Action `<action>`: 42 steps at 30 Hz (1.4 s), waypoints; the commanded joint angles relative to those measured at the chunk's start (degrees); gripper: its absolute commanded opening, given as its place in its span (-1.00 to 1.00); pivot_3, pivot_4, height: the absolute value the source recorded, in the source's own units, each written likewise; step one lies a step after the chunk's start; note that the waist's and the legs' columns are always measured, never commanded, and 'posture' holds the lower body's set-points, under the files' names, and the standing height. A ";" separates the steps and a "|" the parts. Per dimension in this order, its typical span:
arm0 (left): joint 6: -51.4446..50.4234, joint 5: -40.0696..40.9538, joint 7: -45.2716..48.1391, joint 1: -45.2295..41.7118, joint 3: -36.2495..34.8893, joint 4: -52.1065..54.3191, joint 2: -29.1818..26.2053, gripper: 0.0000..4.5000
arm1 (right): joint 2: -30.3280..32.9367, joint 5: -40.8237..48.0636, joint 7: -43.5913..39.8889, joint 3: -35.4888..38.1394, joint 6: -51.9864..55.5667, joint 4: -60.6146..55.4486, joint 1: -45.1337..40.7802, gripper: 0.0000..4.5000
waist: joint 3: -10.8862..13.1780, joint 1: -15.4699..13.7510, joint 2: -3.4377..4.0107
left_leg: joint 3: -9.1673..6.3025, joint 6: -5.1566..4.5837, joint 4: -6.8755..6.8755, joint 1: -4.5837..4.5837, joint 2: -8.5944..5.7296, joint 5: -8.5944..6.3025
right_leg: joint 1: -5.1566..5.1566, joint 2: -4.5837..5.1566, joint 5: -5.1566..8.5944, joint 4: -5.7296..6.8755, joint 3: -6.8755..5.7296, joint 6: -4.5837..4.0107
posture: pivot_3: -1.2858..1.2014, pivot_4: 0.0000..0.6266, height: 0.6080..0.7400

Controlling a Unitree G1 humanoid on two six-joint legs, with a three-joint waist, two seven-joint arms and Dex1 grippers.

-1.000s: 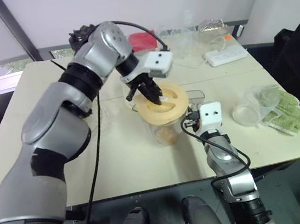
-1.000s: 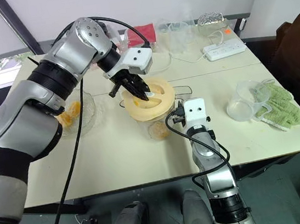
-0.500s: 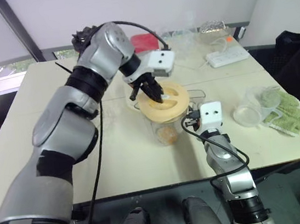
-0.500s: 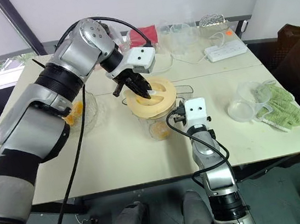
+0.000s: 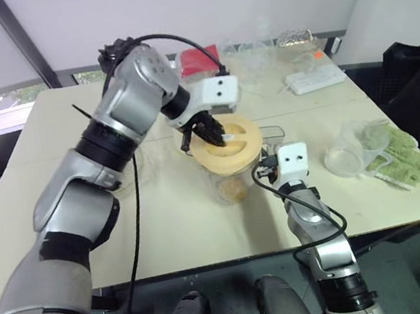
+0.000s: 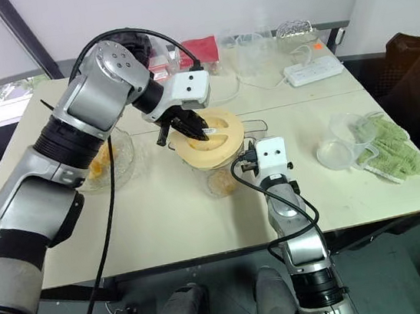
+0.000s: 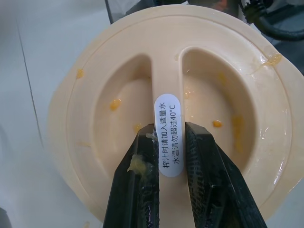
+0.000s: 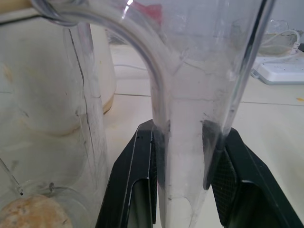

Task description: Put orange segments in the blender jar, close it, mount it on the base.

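Left wrist view has the left gripper [image 7: 169, 142] pinched tight on the raised centre rib of the cream lid [image 7: 95, 137], which sits on top of the blender jar [image 6: 219, 177], orange pulp smeared on it. The right gripper [image 8: 186, 156] is clamped on the jar's clear handle [image 8: 190, 118], and orange segments [image 6: 222, 184] sit down in the jar's bottom. More segments are in the scalloped glass dish [image 6: 130, 164] just left of the jar on the table [image 6: 172, 224].

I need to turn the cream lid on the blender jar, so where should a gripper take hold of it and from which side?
Grip the raised bar across the lid's sunken centre, from above, one finger each side. The bar stands proud between two recesses, and the left gripper holds it so.
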State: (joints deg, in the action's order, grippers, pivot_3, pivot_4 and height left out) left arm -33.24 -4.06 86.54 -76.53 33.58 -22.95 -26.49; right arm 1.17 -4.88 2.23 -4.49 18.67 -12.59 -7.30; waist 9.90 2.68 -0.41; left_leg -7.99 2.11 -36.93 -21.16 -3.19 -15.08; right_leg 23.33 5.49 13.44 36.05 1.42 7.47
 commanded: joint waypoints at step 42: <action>-19.68 0.56 -10.59 -3.69 -1.94 1.86 2.22 0.40 | 1.26 -1.29 -1.09 0.28 -1.63 1.93 -0.43 -0.59 | 0.36 -0.17 0.07 | 0.01 0.01 0.13 -0.25 0.01 -0.01 | 0.32 0.01 -0.01 -0.06 0.01 0.01 | 0.03 -0.52 1.00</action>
State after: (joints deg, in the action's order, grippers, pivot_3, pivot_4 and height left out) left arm -54.82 -3.54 78.04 -80.16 34.09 -20.71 -24.23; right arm 1.69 -5.29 1.35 -3.98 16.48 -11.02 -8.57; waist 10.26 2.50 -0.34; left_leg -7.99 2.13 -36.80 -21.42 -3.18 -15.08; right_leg 23.65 5.50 13.43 35.99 1.43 7.49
